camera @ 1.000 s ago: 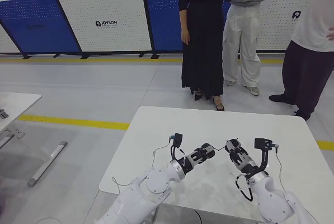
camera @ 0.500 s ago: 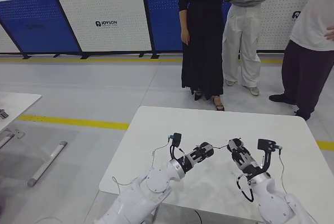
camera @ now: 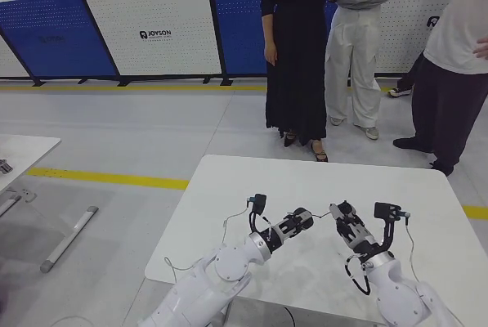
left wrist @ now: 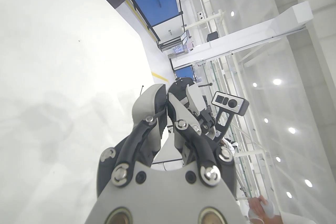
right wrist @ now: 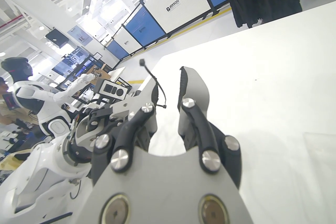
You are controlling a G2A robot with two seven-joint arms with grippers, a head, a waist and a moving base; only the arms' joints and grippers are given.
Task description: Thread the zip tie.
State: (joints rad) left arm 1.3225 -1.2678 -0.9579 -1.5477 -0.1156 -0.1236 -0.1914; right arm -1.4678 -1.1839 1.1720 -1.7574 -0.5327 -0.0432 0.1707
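The zip tie (right wrist: pixel 158 87) is a thin black strip. It rises from my left gripper (left wrist: pixel 166 90), which is shut on it well above the white table (camera: pixel 252 176). One short end of the zip tie (left wrist: pixel 142 87) sticks out past the left fingertips. My right gripper (right wrist: pixel 169 78) is open, close opposite the left one, and the strip runs along the inner side of one of its fingers (right wrist: pixel 153 95). In the top view the two grippers face each other near the table's middle, left gripper (camera: pixel 302 218) and right gripper (camera: pixel 339 212), with the zip tie (camera: pixel 319 216) between them.
The table surface around both grippers is bare white. Several people stand on the floor beyond the table's far edge (camera: pixel 325 157). A second white table (camera: pixel 15 151) stands off to the left.
The right gripper drifted slightly away from the left one and came back a little. The left gripper has stayed nearly still with the zip tie.
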